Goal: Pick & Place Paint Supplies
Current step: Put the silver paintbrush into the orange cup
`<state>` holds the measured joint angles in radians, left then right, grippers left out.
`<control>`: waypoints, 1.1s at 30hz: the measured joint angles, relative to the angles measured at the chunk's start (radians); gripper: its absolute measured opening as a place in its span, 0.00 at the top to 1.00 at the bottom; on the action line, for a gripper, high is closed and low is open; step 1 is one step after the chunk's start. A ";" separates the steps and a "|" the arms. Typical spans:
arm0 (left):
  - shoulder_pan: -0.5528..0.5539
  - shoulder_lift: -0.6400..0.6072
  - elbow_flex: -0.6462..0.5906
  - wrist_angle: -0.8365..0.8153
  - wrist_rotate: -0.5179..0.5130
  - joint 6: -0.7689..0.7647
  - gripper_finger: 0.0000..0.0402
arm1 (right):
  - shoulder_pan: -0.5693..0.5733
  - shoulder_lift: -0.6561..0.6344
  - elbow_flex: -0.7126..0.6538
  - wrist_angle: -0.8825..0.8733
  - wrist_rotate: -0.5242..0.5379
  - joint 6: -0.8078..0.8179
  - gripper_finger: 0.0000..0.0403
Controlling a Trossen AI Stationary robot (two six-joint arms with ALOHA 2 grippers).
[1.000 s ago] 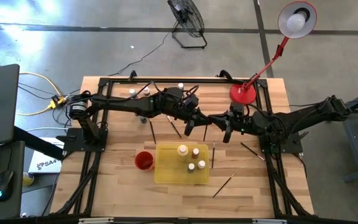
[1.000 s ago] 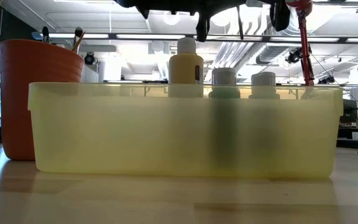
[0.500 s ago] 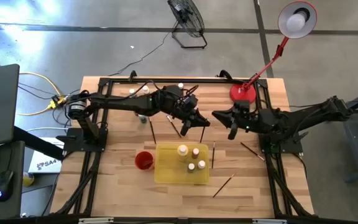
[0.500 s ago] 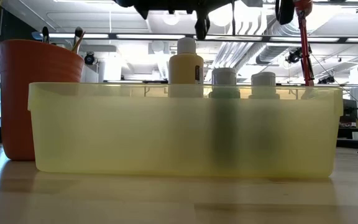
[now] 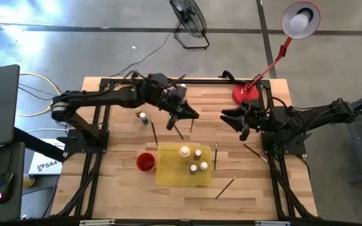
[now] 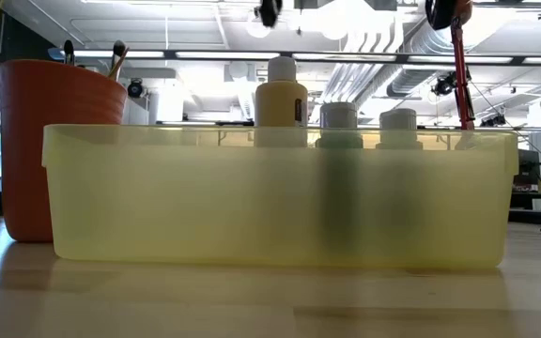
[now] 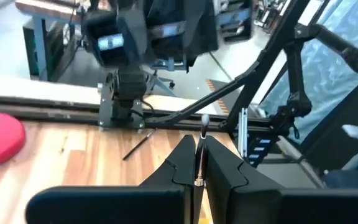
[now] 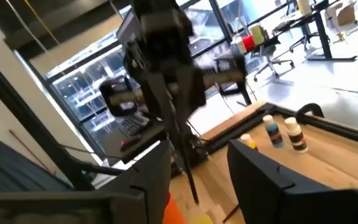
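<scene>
Wooden-table stock, loose: a small dark paint bottle with a pale cap (image 5: 143, 117) stands well outboard of the left gripper, with a thin dark brush (image 5: 154, 132) lying just tray-side of it.
Left gripper (image 5: 188, 117): it has drawn back from its meeting with the right gripper over mid-table. Its fingers are clamped on a slim dark paintbrush with a metal ferrule (image 7: 199, 163), which stands up between them.
Meaning for task: judged a hand-over completed; the brush now sits with the arm nearer the cup and has yet to be placed.
Red plastic cup (image 5: 145, 161): below and outboard of the left gripper, brushes already standing in it.
Translucent yellow plastic tray (image 5: 163, 179): just below the left gripper, holding four capped bottles, the larger yellowish bottle (image 5: 185, 151) among them.
Obstructions: the tray's bottles stand just beside the likely path to the cup; a raised carry looks advisable.
Right gripper (image 5: 234, 122): backed off towards its own side, fingers partly open and empty.
Remaining stock: more brushes, one brush (image 5: 252, 149) just below the right gripper.
</scene>
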<state>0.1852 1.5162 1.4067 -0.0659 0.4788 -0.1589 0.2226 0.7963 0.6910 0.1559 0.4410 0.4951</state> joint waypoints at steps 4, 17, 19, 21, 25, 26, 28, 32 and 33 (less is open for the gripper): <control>-0.001 -0.089 0.000 -0.129 -0.049 0.042 0.98 | 0.000 -0.003 0.000 -0.050 -0.001 0.005 0.63; -0.002 -0.460 0.000 -0.599 -0.360 0.070 0.98 | 0.000 -0.004 0.000 -0.170 0.058 0.159 0.69; -0.002 -0.517 -0.002 -0.634 -0.382 0.031 0.98 | 0.000 -0.004 0.000 -0.184 0.059 0.163 0.70; -0.003 -0.574 -0.016 -0.624 -0.383 -0.005 0.98 | 0.000 -0.004 0.000 -0.187 0.068 0.163 0.70; -0.003 -0.681 -0.083 -0.630 -0.385 -0.084 0.98 | 0.000 -0.004 0.000 -0.201 0.113 0.164 0.70; -0.003 -0.706 -0.107 -0.633 -0.386 -0.104 0.98 | 0.000 -0.004 0.000 -0.205 0.122 0.164 0.70; -0.003 -0.756 -0.161 -0.630 -0.386 -0.144 0.98 | 0.000 -0.004 0.000 -0.211 0.147 0.164 0.70; -0.004 -0.865 -0.303 -0.580 -0.361 -0.251 0.98 | 0.000 -0.004 0.000 -0.213 0.167 0.164 0.70; -0.007 -0.893 -0.346 -0.547 -0.356 -0.276 0.98 | 0.000 -0.004 0.000 -0.213 0.167 0.164 0.70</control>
<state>0.1786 0.6235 1.0610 -0.6125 0.1229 -0.4347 0.2226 0.7925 0.6910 -0.0566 0.6083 0.6590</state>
